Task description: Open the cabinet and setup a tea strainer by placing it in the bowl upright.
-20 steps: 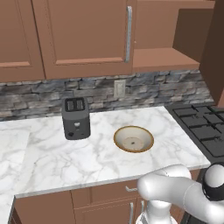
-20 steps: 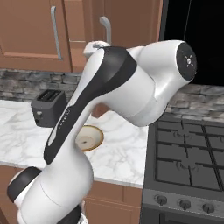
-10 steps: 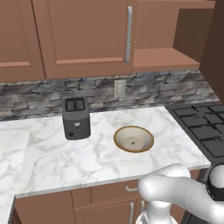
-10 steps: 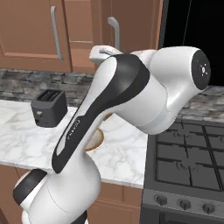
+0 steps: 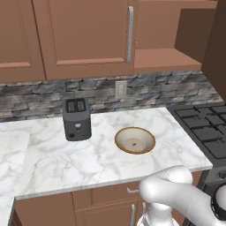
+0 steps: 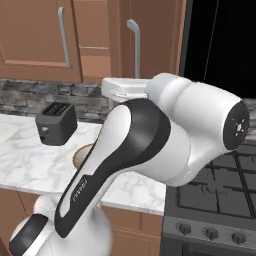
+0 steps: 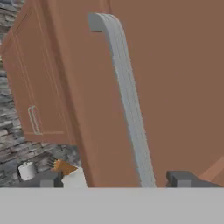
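Swinging further right since the earlier frame, the arm had brought the tool (image 7: 116,179) up to the cabinet (image 5: 84,35), fingers spread either side of its bar handle (image 7: 127,100), gripping nothing. No writing was legible. Below, the bowl (image 5: 135,140) sat on the bench (image 5: 53,163) beside the toaster (image 5: 77,119).

The cabinet (image 5: 84,39) presents as brown wood with a matt, even finish; its bar handle (image 7: 127,100) looks like brushed silver metal. The bench (image 5: 44,163) is polished white marble with grey veining. The wall behind its back edge is rough grey stone (image 5: 159,88). The toaster (image 5: 77,118) has a dark matt casing. The bowl (image 5: 135,140) appears glazed: speckled beige inside, brown rim.
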You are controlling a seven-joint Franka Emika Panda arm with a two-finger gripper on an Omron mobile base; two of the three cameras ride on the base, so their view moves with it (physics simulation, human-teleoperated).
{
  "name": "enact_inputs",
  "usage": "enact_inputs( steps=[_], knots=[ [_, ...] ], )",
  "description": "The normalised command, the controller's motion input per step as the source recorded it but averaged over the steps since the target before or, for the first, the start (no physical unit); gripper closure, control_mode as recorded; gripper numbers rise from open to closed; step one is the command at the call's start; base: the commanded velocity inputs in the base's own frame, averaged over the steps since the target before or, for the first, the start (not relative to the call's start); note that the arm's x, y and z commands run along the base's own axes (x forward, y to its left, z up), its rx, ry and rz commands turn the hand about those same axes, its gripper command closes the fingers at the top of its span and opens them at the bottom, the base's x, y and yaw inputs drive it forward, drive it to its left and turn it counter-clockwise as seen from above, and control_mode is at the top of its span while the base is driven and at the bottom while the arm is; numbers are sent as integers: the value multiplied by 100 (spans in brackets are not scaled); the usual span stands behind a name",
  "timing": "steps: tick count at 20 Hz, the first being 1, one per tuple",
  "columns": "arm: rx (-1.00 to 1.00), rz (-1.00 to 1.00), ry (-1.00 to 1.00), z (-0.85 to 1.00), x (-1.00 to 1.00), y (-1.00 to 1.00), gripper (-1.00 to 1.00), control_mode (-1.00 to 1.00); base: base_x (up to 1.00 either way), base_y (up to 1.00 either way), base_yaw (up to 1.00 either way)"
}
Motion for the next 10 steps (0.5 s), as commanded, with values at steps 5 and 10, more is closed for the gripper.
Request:
enact_inputs(
  steps=[5,10],
  knots=[
    [-21,-3,-25,25,-92,-12,-100,-100,0,0,0],
    [-27,-21,1,38,-98,22,-100,-100,0,0,0]
  ],
)
